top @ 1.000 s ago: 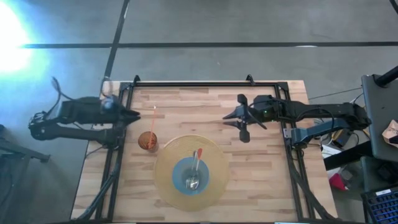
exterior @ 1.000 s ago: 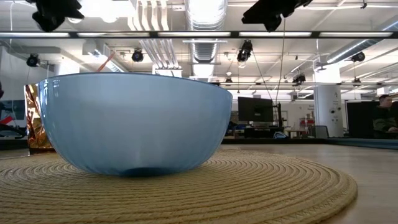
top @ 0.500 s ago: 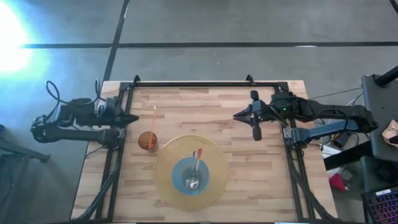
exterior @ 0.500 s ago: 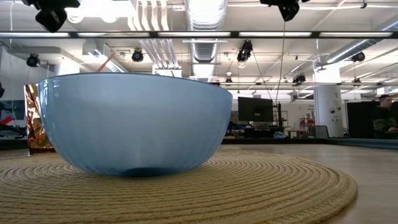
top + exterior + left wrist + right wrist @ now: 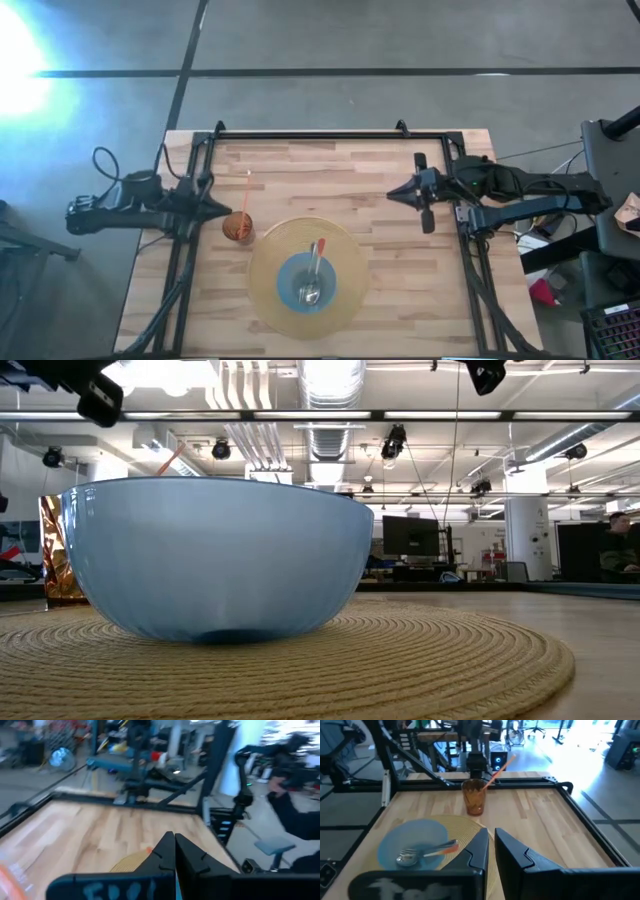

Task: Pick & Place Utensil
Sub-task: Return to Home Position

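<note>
The silver fork [image 5: 409, 856] and the orange spoon [image 5: 446, 850] lie together inside the blue bowl [image 5: 288, 275], which stands on the round brown mat [image 5: 265, 255]. The orange straw [image 5: 247, 192] stands tilted in the brown cup [image 5: 236, 227], just beside the edge of the mat on the wooden table [image 5: 330, 170]. The left gripper [image 5: 222, 210] is at the left side of the table with its tip near the cup, the right gripper [image 5: 392, 193] is at the right side, well apart from the bowl, and both have the jaws closed and hold nothing.
</note>
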{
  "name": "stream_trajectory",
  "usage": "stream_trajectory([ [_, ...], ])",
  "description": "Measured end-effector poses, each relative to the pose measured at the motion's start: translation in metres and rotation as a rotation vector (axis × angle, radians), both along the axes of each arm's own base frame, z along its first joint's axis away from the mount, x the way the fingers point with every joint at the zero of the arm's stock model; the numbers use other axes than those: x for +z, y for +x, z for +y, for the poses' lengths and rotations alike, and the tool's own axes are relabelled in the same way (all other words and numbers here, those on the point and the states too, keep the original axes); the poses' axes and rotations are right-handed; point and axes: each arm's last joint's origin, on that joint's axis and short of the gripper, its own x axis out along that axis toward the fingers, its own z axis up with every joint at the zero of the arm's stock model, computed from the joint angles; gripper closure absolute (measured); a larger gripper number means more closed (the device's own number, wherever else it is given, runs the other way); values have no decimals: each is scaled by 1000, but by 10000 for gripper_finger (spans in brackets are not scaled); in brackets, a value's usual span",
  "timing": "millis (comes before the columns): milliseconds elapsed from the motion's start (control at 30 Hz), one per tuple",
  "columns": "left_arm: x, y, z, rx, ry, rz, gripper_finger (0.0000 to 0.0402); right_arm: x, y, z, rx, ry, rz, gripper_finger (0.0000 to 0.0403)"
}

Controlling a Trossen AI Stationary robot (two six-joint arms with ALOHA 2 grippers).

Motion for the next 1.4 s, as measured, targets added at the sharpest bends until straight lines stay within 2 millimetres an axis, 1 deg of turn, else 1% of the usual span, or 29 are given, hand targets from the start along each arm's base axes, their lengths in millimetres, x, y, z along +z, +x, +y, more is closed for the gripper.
stream_trajectory([
  [167,-13,3,-2,-88,43,-89,401,-2,-9,-1,-24,0,-17,376],
  [333,-25,5,-2,-91,70,-138,401,-1,-14,-1,-24,1,-34,376],
  [533,-41,10,-2,-94,73,-166,401,-1,-15,-1,-25,2,-40,376],
  [867,-67,17,-4,-161,84,-244,401,-1,-15,-1,-21,-14,-41,376],
  [1133,-79,19,-5,-185,110,-339,401,-1,-15,-1,-20,-15,-38,376],
  [1400,-84,20,-5,-188,106,-343,401,-2,-15,-1,-20,-15,-30,376],
])
